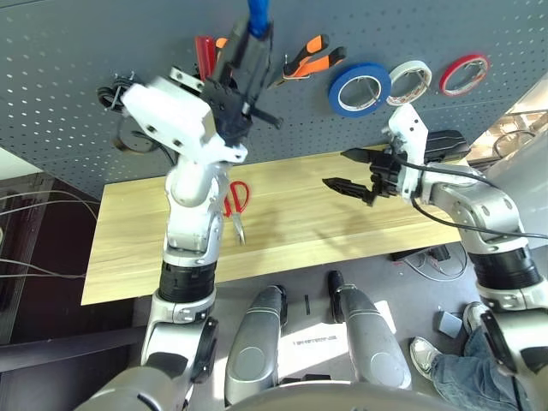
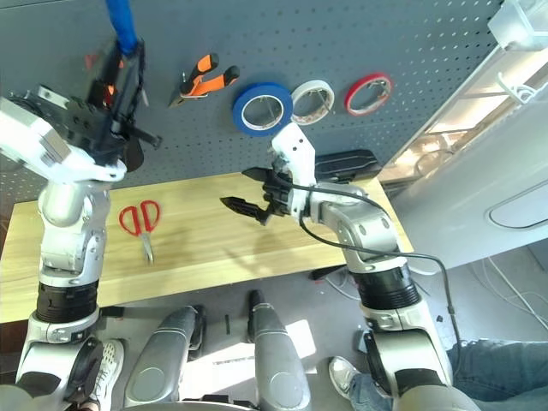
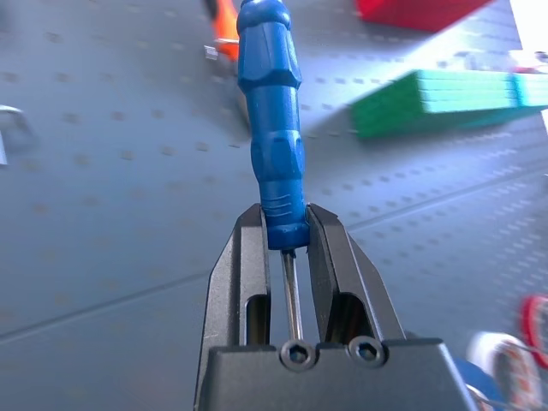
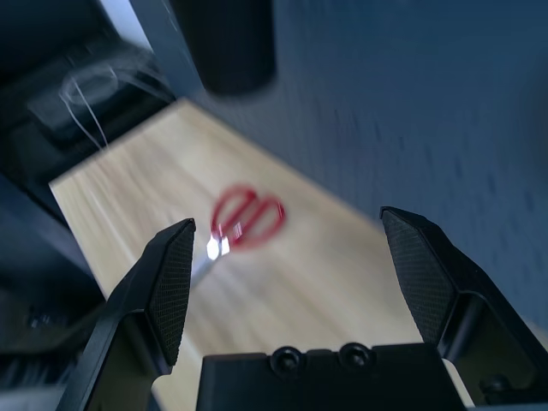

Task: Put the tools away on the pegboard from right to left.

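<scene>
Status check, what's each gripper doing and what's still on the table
Left gripper shut on blue screwdriver, raised at pegboard. Right gripper open, empty. Red scissors still on table. Nothing blocking.

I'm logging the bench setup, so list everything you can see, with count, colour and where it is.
pegboard: 1, dark grey-blue, behind the table
table: 1, light wood, below the pegboard
pliers: 1, orange and black, hung on the pegboard
blue tape: 1, on the pegboard, right of the pliers
white tape: 1, on the pegboard, right of the blue tape
red tape: 1, on the pegboard, rightmost
scissors: 1, red handles, flat on the table
screwdriver: 1, blue handle, in the left gripper
left gripper: raised at the pegboard, shut on the screwdriver
right gripper: open, above the table
</scene>
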